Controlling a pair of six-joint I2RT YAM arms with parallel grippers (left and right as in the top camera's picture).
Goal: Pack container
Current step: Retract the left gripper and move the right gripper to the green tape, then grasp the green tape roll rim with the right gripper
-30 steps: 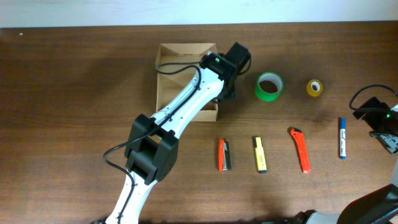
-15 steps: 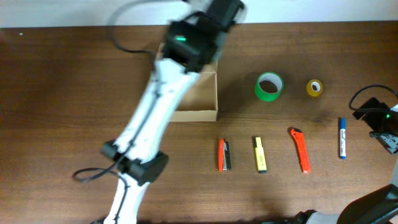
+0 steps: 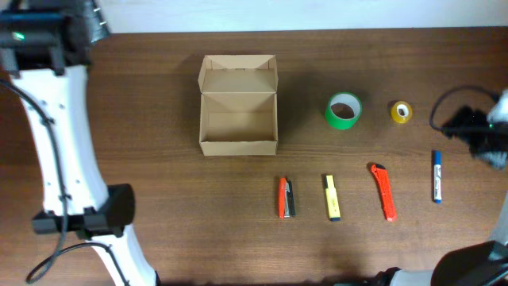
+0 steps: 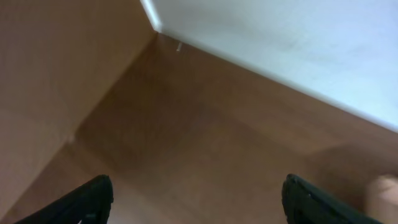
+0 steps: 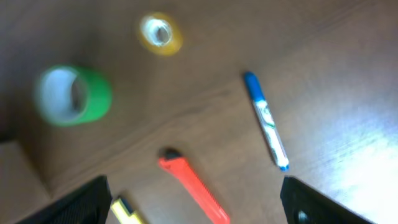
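Note:
The container (image 3: 238, 119) is a plain brown cardboard box standing open at the table's middle back, its lid flap folded away, with nothing visible inside. My left arm (image 3: 51, 119) is far out at the table's left back corner. In the left wrist view my left gripper (image 4: 199, 202) is open over bare wood beside the white wall. My right gripper (image 5: 196, 199) is open too, hanging over bare wood to the right of an orange box cutter (image 5: 193, 186) with nothing between its fingers. A blue marker (image 5: 266, 121), a green tape roll (image 5: 71, 94) and a yellow tape roll (image 5: 160, 34) lie in its view.
In front of the box lie, in a row, an orange-and-black stapler (image 3: 286, 197), a yellow highlighter (image 3: 332, 197), the cutter (image 3: 382, 191) and the marker (image 3: 436, 176). The green tape (image 3: 343, 110) and yellow tape (image 3: 402, 112) sit right of the box. The right arm's cables (image 3: 456, 119) are at the right edge.
My left arm has swung up off the box and away to the far left back corner, uncovering the open box. The right arm has shifted slightly toward the back.

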